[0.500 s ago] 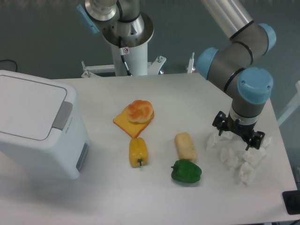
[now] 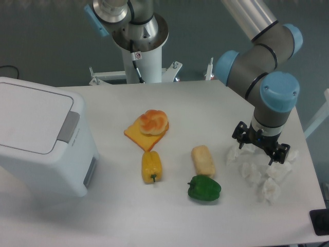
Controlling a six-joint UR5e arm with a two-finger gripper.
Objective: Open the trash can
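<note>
Gripper (image 2: 260,149) spread wide above crumpled tissues (image 2: 262,177); trash can (image 2: 41,136) lid shut, latch side facing right.

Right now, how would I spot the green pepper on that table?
Start at the big white trash can on the table's left, then look right past the yellow pepper. The green pepper lies just below the pale bread roll, the only dark green thing there.
</note>
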